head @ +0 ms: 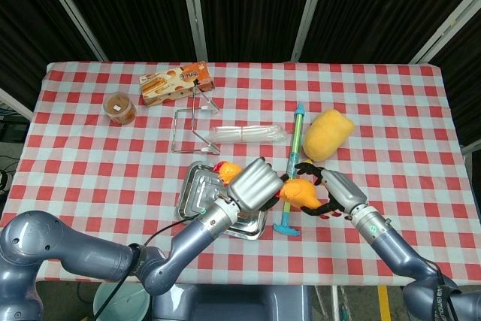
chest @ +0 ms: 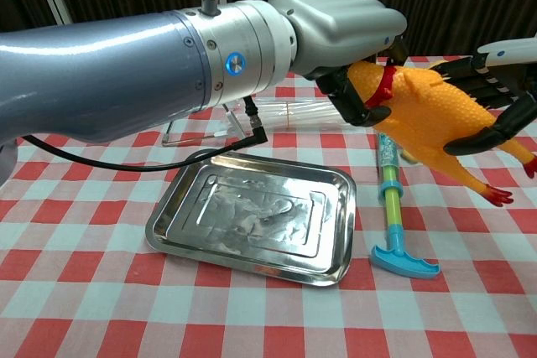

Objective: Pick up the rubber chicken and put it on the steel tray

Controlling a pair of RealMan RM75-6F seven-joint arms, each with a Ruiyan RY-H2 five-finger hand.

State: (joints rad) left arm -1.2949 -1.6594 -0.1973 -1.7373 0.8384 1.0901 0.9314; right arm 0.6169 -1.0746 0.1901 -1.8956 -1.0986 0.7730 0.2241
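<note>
Rubber chicken (chest: pixel 428 119) airborne beyond steel tray (chest: pixel 176 207) rim.

Red/white check tablecloth (head: pixel 90 148), dark curtain (head: pixel 248 5) w/ white poles behind.

The arms are clad in smooth blue-grey metal, and a black cable is seen trailing along the left one. The left hand (chest: pixel 340 23) is capped by a pale grey shell with black fingers, behind a silver wrist cylinder marked by a glowing blue ring. The right hand (head: pixel 336 189) is built alike, with a small green dot on its wrist.
</note>
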